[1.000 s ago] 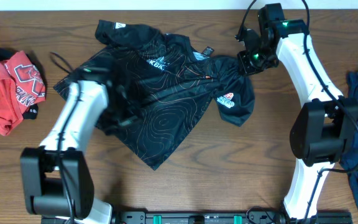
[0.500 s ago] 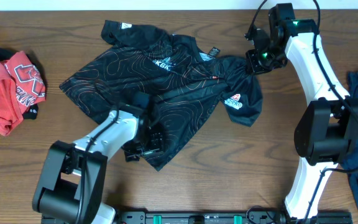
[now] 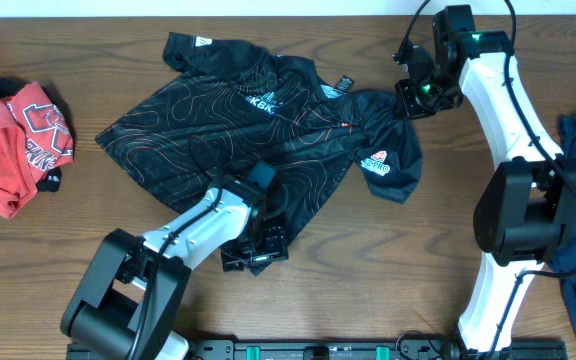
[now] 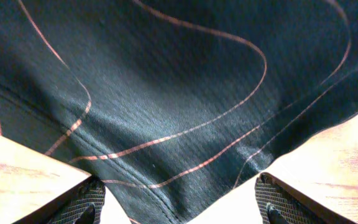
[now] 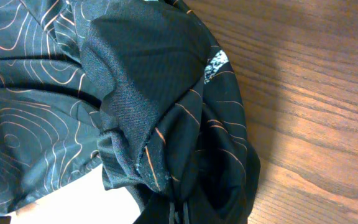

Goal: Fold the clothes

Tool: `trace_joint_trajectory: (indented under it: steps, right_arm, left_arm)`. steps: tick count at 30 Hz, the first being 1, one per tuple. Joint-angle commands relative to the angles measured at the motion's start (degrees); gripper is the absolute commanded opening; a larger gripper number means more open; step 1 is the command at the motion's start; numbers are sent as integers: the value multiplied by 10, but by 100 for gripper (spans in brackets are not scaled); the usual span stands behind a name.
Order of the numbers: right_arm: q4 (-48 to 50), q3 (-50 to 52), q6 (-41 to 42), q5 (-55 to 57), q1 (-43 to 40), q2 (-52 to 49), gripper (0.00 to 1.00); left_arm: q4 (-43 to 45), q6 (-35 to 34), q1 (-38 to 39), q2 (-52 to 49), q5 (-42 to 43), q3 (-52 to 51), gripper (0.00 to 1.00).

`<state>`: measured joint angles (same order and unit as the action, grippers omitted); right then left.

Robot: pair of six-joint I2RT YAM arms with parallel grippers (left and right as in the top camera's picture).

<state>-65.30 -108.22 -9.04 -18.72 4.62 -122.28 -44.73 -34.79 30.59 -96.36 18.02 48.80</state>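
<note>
The left white-and-black arm (image 3: 193, 225) reaches from its base at the near edge forward and to the right, lying low over the tabletop (image 3: 68, 250). The left gripper (image 3: 260, 248) at its end points downward. Its black ribbed fingers (image 4: 86, 200) stand wide apart, one at each lower corner of the wrist view.

The right white-and-black arm (image 3: 498, 90) stretches far forward. The right gripper (image 3: 415, 95) angles down and left with its fingers pressed together, pinching a fold of the black jersey with thin orange contour lines (image 3: 268, 150).
</note>
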Motion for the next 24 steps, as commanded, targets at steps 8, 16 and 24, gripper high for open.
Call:
trace_joint_trajectory:
  steps: [8,16,24]
  right_arm:
    - [-3,-5,6,-12,-6,4,1]
    - [-7,-5,6,-12,-6,4,1]
    - [-9,-5,6,-12,-6,4,1]
  left_arm:
    - [37,-31,3,-14,3,-16,40]
    - [55,-27,-7,-26,4,-15,6]
    - [96,93,-26,-26,119,-15,13]
